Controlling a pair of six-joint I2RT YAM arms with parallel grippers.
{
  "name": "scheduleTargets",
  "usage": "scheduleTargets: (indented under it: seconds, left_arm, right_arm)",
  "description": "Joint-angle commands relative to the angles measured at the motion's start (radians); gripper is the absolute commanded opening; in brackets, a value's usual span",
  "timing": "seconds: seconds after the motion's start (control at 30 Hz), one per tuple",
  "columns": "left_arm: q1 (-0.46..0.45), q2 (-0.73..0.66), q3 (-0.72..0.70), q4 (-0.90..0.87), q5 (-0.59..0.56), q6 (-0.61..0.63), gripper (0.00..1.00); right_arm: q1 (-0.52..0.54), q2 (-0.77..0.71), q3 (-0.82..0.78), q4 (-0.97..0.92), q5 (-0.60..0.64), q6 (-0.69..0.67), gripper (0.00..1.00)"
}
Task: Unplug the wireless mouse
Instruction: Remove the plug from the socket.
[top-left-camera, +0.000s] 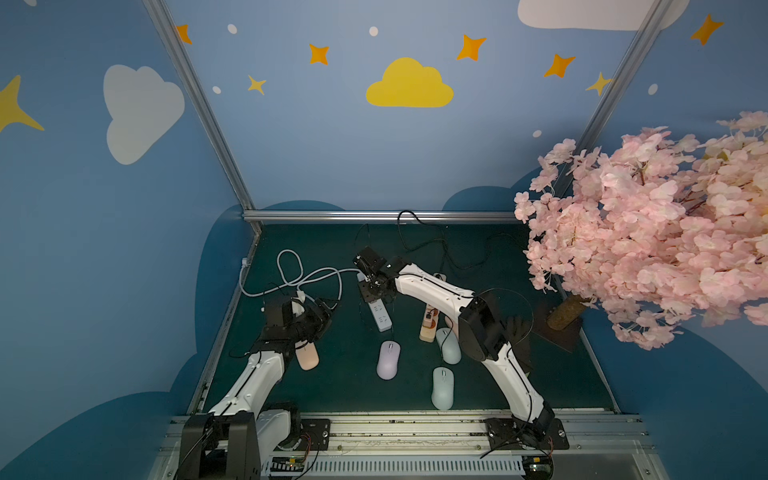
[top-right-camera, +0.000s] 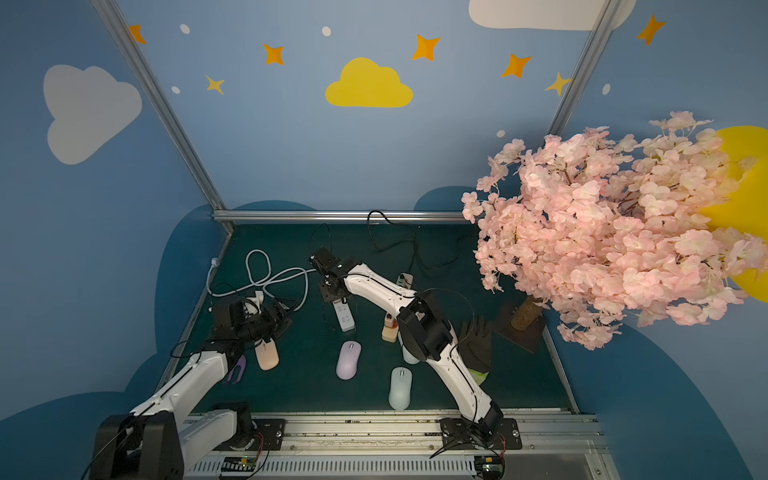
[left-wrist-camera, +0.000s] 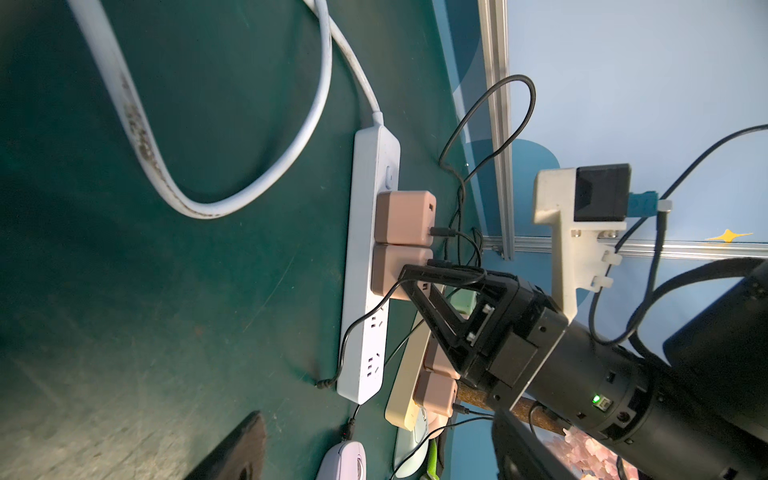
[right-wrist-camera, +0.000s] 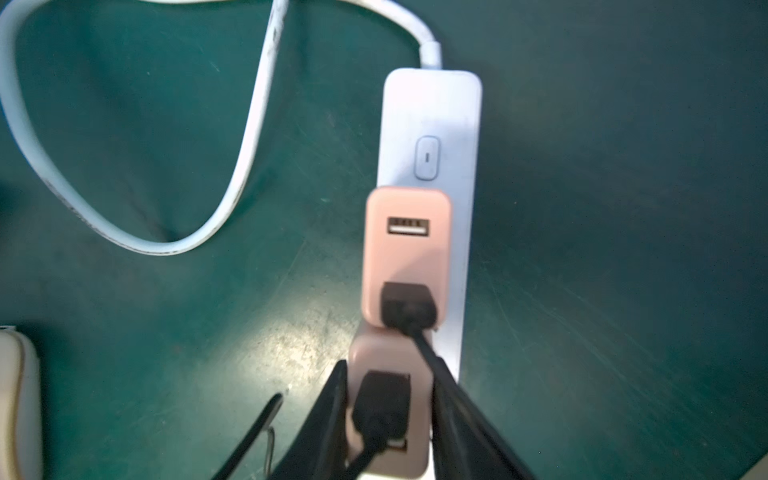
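A white power strip (top-left-camera: 380, 316) (right-wrist-camera: 430, 124) lies mid-table with two pink chargers plugged in, each with a black cable in it. My right gripper (top-left-camera: 373, 292) (right-wrist-camera: 388, 415) reaches down over the strip, and its black fingers (right-wrist-camera: 328, 419) press both sides of the nearer pink charger (right-wrist-camera: 388, 357) (left-wrist-camera: 390, 270). The other pink charger (right-wrist-camera: 407, 253) sits plugged in beside it. A purple mouse (top-left-camera: 388, 359) (top-right-camera: 348, 359) rests in front of the strip. My left gripper (top-left-camera: 325, 311) (left-wrist-camera: 376, 419) hovers open to the left, above a peach mouse (top-left-camera: 306, 355), holding nothing.
A beige power strip (top-left-camera: 428, 324) with more pink chargers sits right of the white one. Two pale green mice (top-left-camera: 442, 388) (top-left-camera: 449, 345) are nearby. The white cord (top-left-camera: 291, 270) loops at the back left. Black cables trail to the rear. A pink blossom tree (top-left-camera: 644, 228) stands at right, with a black glove (top-right-camera: 476, 345) beside it.
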Motion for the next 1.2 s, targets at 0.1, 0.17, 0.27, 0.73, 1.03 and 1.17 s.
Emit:
scheduleTargets:
  seconds: [0.1,0.17,0.27,0.73,1.03,1.17]
  left_arm:
    - [0.003,0.012,0.005,-0.009,0.003,0.036,0.84]
    - [-0.002,0.016,0.015,-0.034,-0.009,0.054,0.84]
    - [-0.025,0.025,0.038,-0.071,-0.038,0.086,0.84]
    - [-0.137,0.285,0.169,-0.031,-0.179,0.112,0.63]
    - [-0.314,0.367,0.209,0.044,-0.166,0.137,0.45]
    - [-0.372,0.355,0.129,0.117,-0.21,0.062,0.44]
  right_arm:
    - [-0.005,0.016,0.033,-0.008,0.004,0.014,0.21]
    - [-0.009,0.009,0.032,-0.016,-0.019,0.051,0.19]
    - [-0.028,-0.007,0.029,-0.011,-0.152,0.081,0.17]
    - [-0.136,-0.069,-0.164,0.228,-0.602,0.128,0.15]
    - [-0.152,-0.075,-0.182,0.243,-0.616,0.155,0.14]
    - [-0.154,-0.075,-0.19,0.255,-0.62,0.164,0.13]
